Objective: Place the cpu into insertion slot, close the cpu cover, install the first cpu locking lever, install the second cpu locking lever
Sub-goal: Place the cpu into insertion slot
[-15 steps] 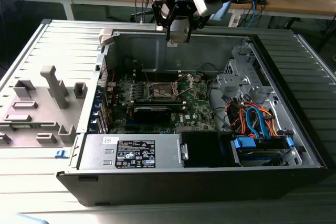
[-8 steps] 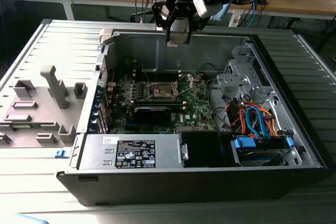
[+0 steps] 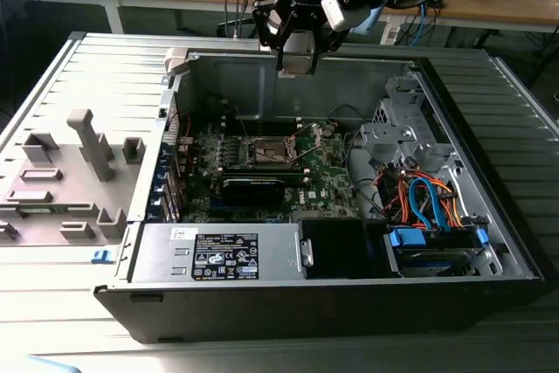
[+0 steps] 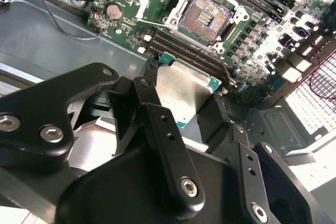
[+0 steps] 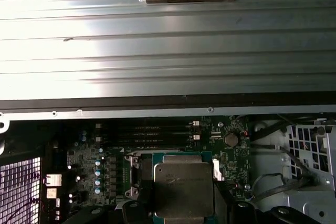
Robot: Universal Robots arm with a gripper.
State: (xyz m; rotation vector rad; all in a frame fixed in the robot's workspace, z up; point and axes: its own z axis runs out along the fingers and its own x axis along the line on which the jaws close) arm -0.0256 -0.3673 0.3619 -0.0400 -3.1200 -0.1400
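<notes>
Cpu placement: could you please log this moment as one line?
end effector: shut on cpu | cpu: aloft, not seated | insertion slot: uncovered, empty

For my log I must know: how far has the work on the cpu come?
Nothing looks finished yet. In hand: the end effector is shut on the cpu, held above the board. The insertion slot lies open, its dark centre bare. Left: seating the cpu and every closing and locking step.
</notes>
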